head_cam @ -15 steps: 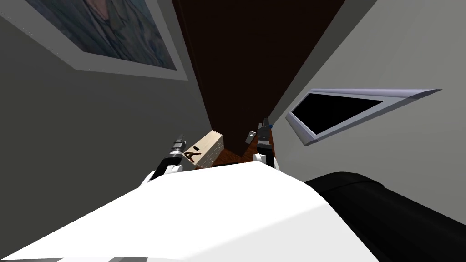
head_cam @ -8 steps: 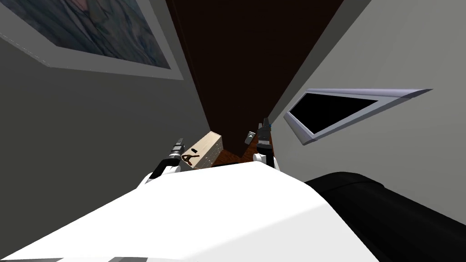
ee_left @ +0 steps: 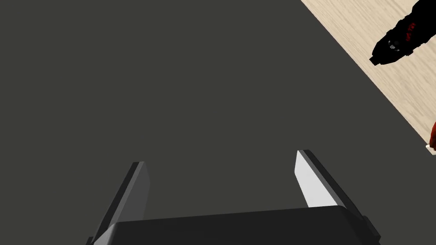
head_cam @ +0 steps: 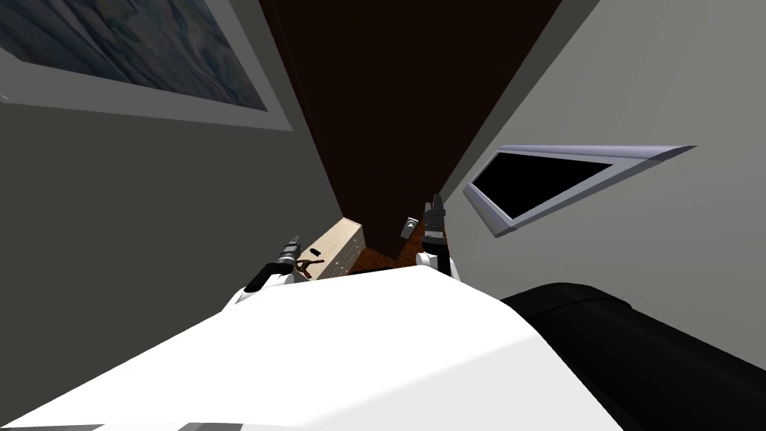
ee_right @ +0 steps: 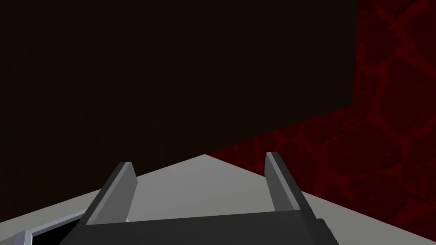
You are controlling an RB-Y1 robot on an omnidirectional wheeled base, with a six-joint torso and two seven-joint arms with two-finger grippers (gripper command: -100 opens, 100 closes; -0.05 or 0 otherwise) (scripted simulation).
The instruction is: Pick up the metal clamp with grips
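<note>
Left gripper [ee_left: 220, 158] has its fingers spread wide apart with nothing between them, pointed at a flat dark grey wall [ee_left: 170, 85]. The clamp [head_cam: 303, 263] (dark, with reddish grips) lies on the pale wood top of a small cabinet [head_cam: 340, 233]. It's just beside those fingers on the side toward the other arm, not touching them. A black tool with red lettering [ee_left: 400, 40] lies on the same top, farther out past the fingertips. Right gripper [ee_right: 199, 159] has its fingers apart and empty too, facing a dark brown panel [ee_right: 170, 64], with red patterned floor [ee_right: 383, 127] off beyond one finger.
</note>
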